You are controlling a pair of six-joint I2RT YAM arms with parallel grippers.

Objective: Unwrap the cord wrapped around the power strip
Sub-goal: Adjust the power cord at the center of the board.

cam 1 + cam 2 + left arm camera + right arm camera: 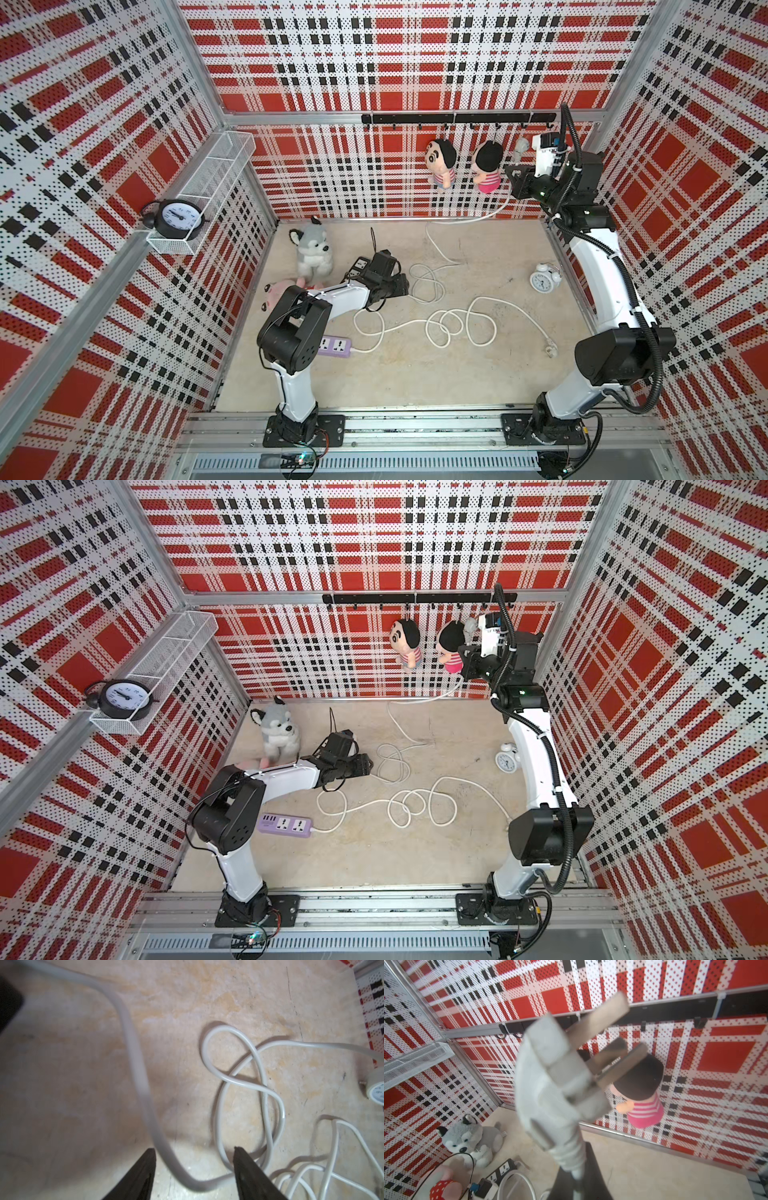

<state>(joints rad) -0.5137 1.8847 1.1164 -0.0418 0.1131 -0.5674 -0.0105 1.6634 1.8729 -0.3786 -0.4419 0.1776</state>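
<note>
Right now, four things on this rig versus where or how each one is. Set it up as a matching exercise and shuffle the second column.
Things:
1. black alarm clock
2. white alarm clock
3. purple power strip
4. right gripper

Places or states:
A. on the floor, by the left arm base
B. shut on a white plug, held high
C. in the wire shelf
D. on the floor, beside the right arm

Pairs: 1-C, 2-D, 3-A, 4-B
</note>
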